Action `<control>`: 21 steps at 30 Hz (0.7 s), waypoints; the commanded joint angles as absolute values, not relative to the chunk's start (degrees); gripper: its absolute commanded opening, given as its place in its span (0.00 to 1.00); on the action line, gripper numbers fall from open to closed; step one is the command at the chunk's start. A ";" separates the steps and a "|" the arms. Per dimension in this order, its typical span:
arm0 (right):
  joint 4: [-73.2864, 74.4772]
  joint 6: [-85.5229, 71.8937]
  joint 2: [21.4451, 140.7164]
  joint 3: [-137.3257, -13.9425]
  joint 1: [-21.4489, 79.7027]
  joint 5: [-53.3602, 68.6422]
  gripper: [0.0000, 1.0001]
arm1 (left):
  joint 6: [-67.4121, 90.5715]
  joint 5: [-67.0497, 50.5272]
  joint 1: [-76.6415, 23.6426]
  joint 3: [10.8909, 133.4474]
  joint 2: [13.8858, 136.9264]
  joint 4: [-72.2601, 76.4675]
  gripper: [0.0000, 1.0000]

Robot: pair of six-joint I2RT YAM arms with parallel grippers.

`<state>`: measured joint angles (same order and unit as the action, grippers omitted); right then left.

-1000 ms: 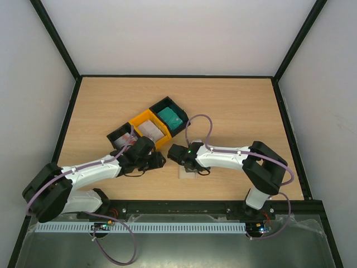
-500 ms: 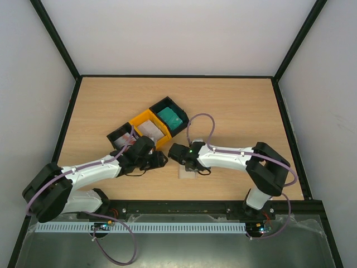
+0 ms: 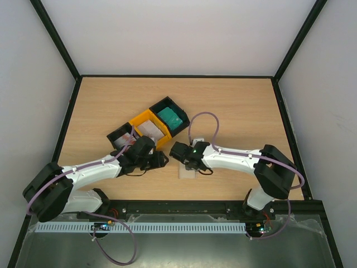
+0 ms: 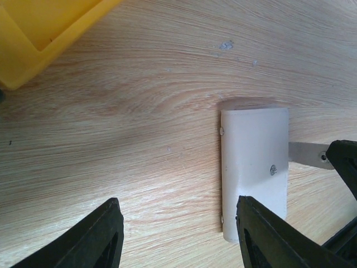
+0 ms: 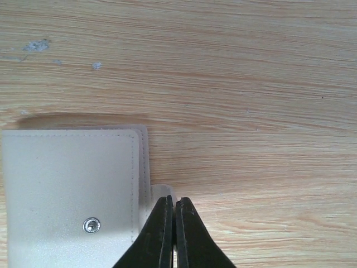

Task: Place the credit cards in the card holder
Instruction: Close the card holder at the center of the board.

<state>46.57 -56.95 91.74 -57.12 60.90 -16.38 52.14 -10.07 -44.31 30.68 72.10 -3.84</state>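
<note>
The card holder [image 3: 187, 171] lies closed and flat on the bench [image 3: 240, 106], near its front edge and between the two arms. In the right wrist view its beige cover fills the lower left. The snap button [image 5: 91, 225] faces up, and a small tab [image 5: 163, 191] projects from the cover's edge. The right fingers [image 5: 162, 234] are pressed together with almost no gap. Their tips are set on that tab, which appears to be pinched between them.

The left fingers [image 4: 95, 237] are spread wide and held low over the wood just beside the card holder. Whether the finger nearer the holder touches it cannot be told.

The credit cards [image 3: 149, 130] are stacked in three trays set in a diagonal row farther back on the bench. A teal stack [image 3: 170, 118] is held in a black tray [image 3: 178, 107]. A pale stack is held in the yellow tray [image 3: 138, 117] beside it. A red-and-white stack [image 3: 128, 139] is held in a second black tray [image 3: 114, 134], which is partly covered by the left arm.
</note>
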 commanded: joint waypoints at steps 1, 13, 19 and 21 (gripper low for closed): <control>44.41 -57.35 89.42 -55.03 61.17 -16.68 0.02 | 52.51 -11.36 -44.11 29.98 72.63 -2.42 0.57; 25.63 -54.95 78.61 -41.64 58.87 -8.67 0.02 | 54.89 -16.40 -47.57 29.20 76.42 5.51 0.63; 16.81 -53.51 70.66 -35.00 55.78 -4.83 0.02 | 56.10 -16.55 -49.42 29.71 80.93 9.26 0.62; 13.30 -52.79 68.27 -32.49 54.29 -1.52 0.02 | 56.40 -16.52 -49.88 30.18 82.64 10.18 0.60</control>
